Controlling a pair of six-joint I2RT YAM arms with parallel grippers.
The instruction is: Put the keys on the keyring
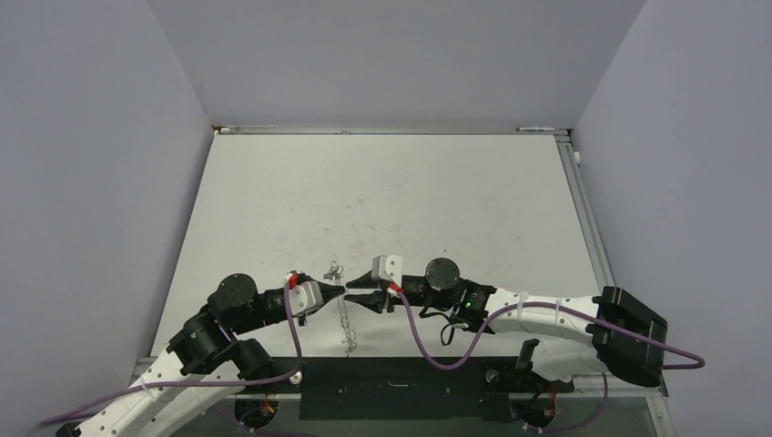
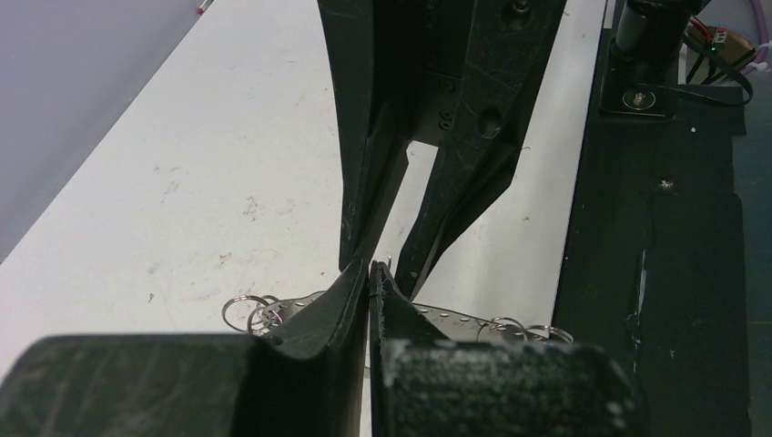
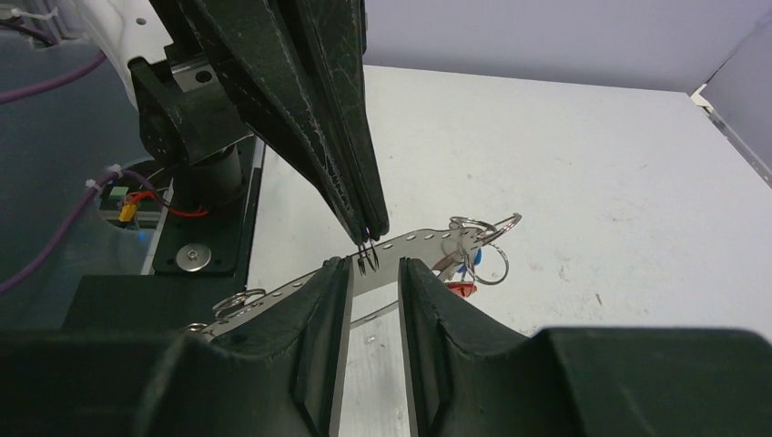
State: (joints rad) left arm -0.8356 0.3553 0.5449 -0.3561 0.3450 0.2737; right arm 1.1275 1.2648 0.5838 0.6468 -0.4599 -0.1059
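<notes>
The left arm [image 1: 218, 332] reaches in from the left with its elbow bent and its wrist pointing right. The right arm [image 1: 537, 314] mirrors it from the other side, so the two sets of jaws meet nearly tip to tip in the middle, just ahead of the bases. The left jaws are pressed together with no gap showing, while the right jaws stand apart with a narrow gap between their fingers [image 3: 328, 309], and the left tips sit at the mouth of that gap.

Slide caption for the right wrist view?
Right fingers stand apart short of a perforated metal strip; shut left fingers point down at it, keys at its far end.
</notes>
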